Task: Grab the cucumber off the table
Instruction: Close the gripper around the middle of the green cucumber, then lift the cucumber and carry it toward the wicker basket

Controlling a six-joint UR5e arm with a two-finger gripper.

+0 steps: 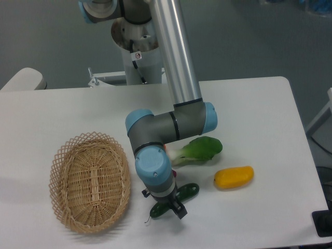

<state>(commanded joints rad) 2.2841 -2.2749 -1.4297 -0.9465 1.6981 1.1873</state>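
Robot gripper (171,203) down over the cucumber (175,199) on the white bench (259,114).
Fingers straddle its middle; they are still open. Cucumber looks stiff, glossy, likely slippery; mid-length suits gripping.

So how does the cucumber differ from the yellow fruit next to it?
The cucumber is dark green, long and slim; the yellow fruit is shorter and plumper. The cucumber lies partly hidden under the gripper, which straddles its middle, while the yellow fruit lies fully in view and untouched. Both rest on the white table, tilted up to the right.
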